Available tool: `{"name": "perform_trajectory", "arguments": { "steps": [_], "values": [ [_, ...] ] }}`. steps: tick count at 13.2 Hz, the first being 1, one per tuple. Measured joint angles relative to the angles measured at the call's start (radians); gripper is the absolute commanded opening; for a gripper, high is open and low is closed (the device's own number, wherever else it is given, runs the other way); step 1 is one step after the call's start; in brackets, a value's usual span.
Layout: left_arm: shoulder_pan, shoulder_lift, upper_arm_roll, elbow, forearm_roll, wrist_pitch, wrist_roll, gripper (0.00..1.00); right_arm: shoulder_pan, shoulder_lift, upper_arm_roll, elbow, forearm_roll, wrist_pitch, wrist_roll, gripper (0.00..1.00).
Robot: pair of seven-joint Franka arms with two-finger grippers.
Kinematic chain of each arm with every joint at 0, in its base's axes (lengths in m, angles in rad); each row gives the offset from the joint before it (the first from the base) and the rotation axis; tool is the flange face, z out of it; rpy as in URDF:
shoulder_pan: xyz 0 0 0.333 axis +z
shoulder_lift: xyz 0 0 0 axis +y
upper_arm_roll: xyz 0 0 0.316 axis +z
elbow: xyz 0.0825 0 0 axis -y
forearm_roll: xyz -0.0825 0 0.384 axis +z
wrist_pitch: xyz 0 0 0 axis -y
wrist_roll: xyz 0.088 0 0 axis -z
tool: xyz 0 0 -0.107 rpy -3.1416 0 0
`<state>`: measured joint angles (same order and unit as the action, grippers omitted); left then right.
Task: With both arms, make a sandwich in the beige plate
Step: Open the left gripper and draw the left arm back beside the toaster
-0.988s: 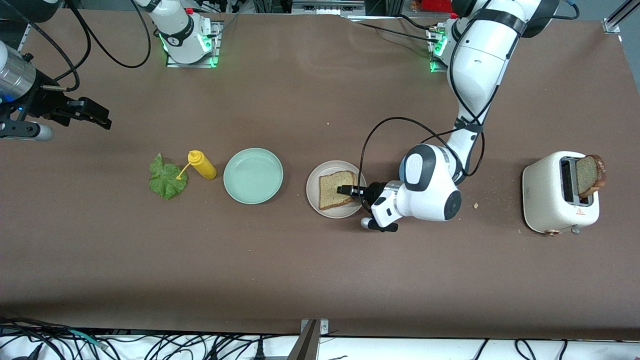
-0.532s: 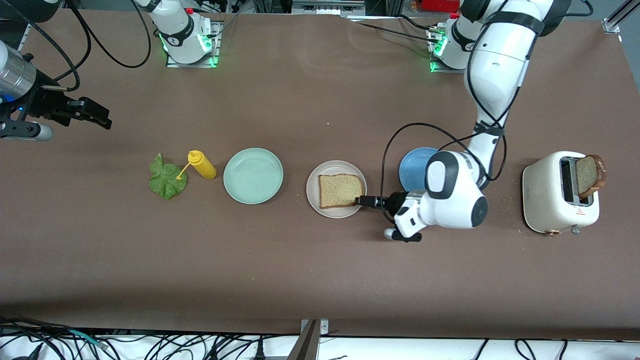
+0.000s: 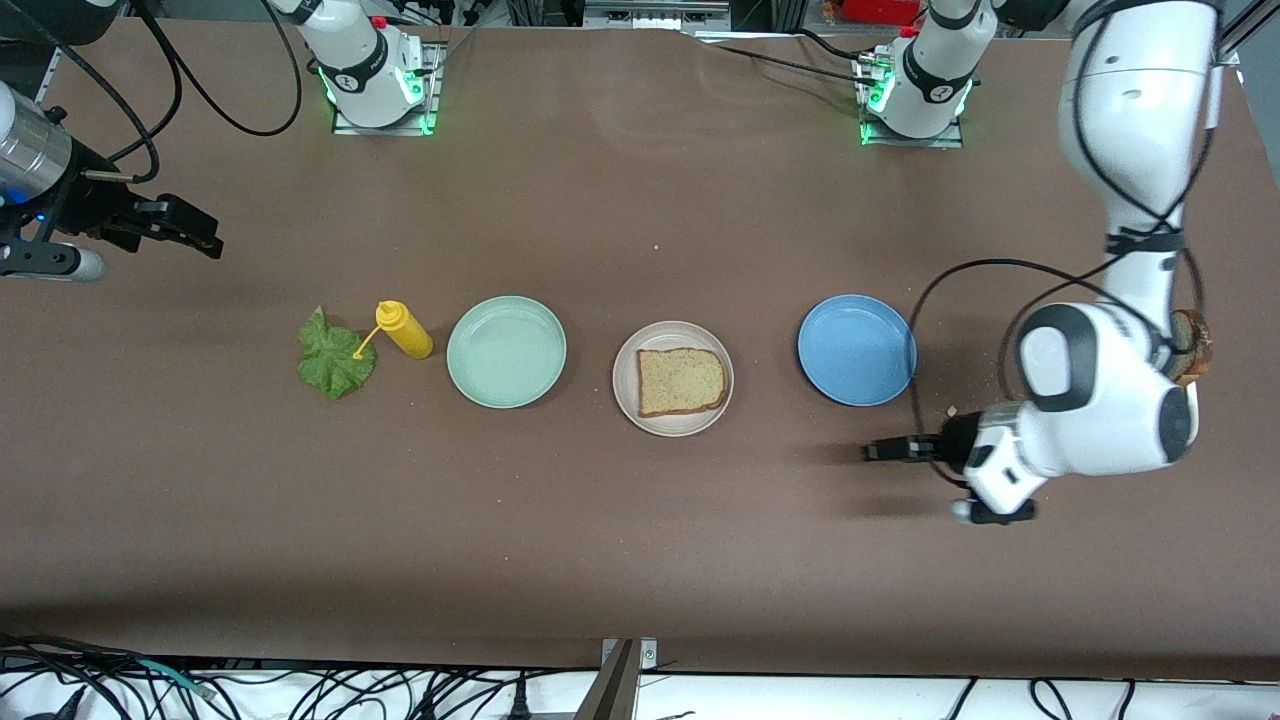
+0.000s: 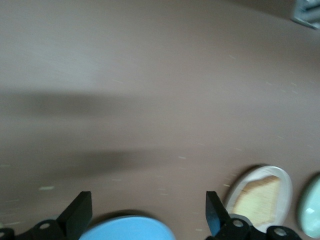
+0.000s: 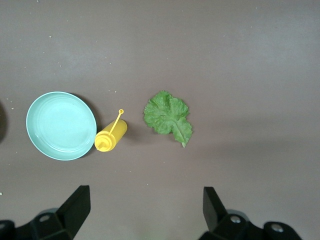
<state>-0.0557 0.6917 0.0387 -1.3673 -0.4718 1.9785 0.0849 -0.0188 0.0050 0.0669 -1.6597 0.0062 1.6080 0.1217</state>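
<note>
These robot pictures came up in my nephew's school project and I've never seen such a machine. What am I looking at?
Two white robot arms stand at a brown table. One picture looks down from a high camera facing them; the other two come from cameras on each arm's wrist.

On the table lie a lettuce leaf, a yellow squeeze bottle, a mint green plate, a beige plate with one bread slice on it, and a blue plate. A second slice peeks out past the arm.

The left gripper is open over bare table near the blue plate. The right gripper waits open at its end. Nothing is held.
</note>
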Motion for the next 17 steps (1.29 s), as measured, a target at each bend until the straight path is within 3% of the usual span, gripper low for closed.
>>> {"name": "perform_trajectory", "arguments": {
  "steps": [3, 7, 17],
  "values": [
    [0.073, -0.063, 0.001, 0.002, 0.167, -0.041, 0.000, 1.00, 0.000, 0.000, 0.000, 0.000, 0.000, 0.000, 0.000, 1.00],
    [0.078, -0.157, 0.001, 0.004, 0.361, -0.103, -0.003, 1.00, 0.000, 0.000, 0.000, 0.000, 0.000, -0.001, 0.000, 1.00],
    [0.105, -0.223, 0.009, 0.000, 0.388, -0.187, -0.005, 1.00, 0.000, 0.011, 0.008, 0.000, 0.021, -0.064, -0.001, 1.00]
  ]
}}
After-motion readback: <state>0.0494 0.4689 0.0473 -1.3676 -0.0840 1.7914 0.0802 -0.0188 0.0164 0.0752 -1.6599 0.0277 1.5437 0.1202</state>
